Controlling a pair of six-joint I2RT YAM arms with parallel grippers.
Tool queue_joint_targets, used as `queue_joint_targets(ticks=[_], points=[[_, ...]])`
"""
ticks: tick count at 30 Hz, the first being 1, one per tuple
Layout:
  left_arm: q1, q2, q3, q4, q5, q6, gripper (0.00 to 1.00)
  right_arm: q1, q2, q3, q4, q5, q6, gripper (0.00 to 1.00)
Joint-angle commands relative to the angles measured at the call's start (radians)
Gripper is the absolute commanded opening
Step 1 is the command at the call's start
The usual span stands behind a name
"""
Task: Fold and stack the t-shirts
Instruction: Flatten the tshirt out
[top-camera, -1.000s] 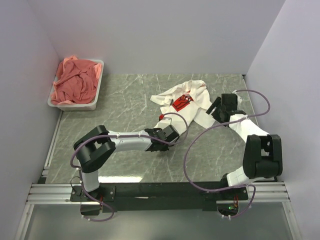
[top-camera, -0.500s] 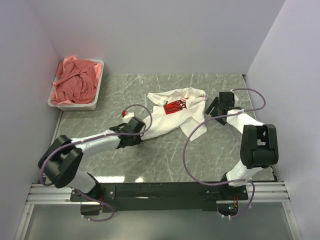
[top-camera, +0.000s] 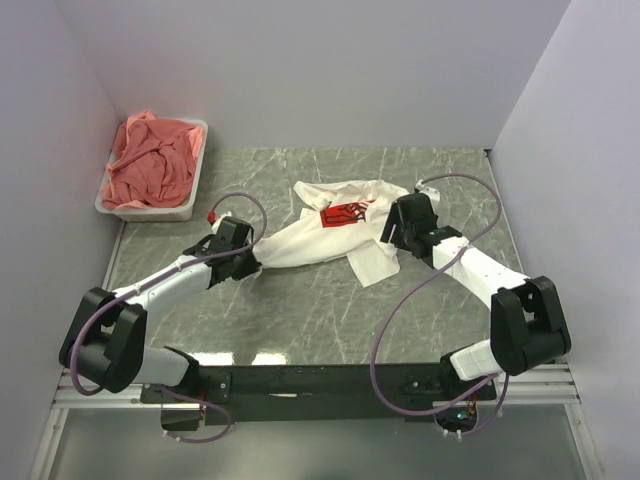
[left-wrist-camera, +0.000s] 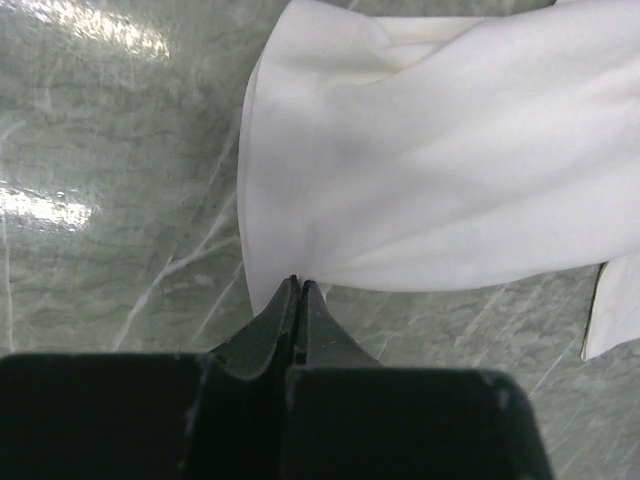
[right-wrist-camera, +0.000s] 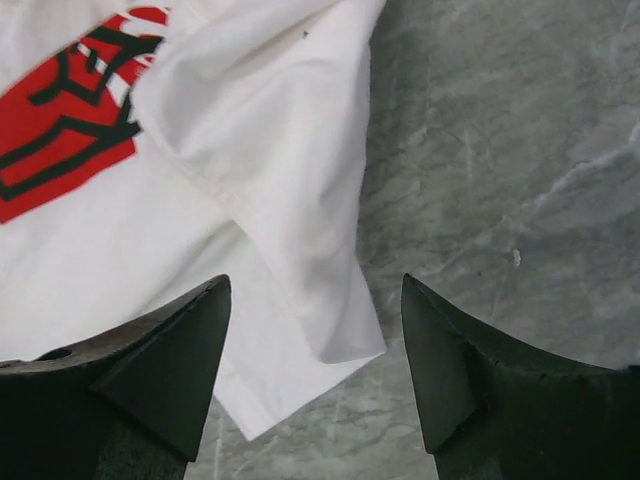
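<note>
The white t-shirt (top-camera: 318, 232) with a red chest print (top-camera: 343, 213) lies crumpled and stretched out mid-table. My left gripper (top-camera: 250, 262) is shut on its left edge; in the left wrist view the closed tips (left-wrist-camera: 299, 283) pinch the hem of the white cloth (left-wrist-camera: 450, 170). My right gripper (top-camera: 392, 232) hangs open over the shirt's right side. Its fingers (right-wrist-camera: 180, 350) straddle a folded white corner (right-wrist-camera: 300, 230) without touching it, and the red print (right-wrist-camera: 60, 140) shows at the upper left. The salmon-pink t-shirts (top-camera: 152, 165) sit heaped at the back left.
A white plastic tub (top-camera: 148, 212) holds the pink shirts in the back left corner. Grey walls close in the left, back and right sides. Purple cables loop above both arms. Bare marble tabletop (top-camera: 300, 310) lies between the shirt and the arm bases.
My left gripper shut on the shirt's edge and dragged it left, stretching the cloth. My right gripper moved left from beside the shirt to above its right side.
</note>
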Motion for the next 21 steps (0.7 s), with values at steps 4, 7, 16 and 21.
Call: queue_joint_targets(ticks=[4,7,16,21], points=[[0.028,-0.033,-0.007,0.042,0.079,-0.005,0.01,0.059,0.073,0.036,-0.055,0.078,-0.049,0.73],[0.036,-0.031,0.002,0.044,0.091,-0.007,0.01,0.079,0.113,0.050,-0.066,0.083,-0.048,0.72],[0.048,-0.048,0.047,-0.001,0.076,-0.008,0.01,0.079,0.167,0.084,-0.080,0.130,-0.040,0.28],[0.056,-0.094,0.119,-0.074,0.028,0.004,0.01,0.054,0.006,0.145,-0.166,0.172,-0.039,0.00]])
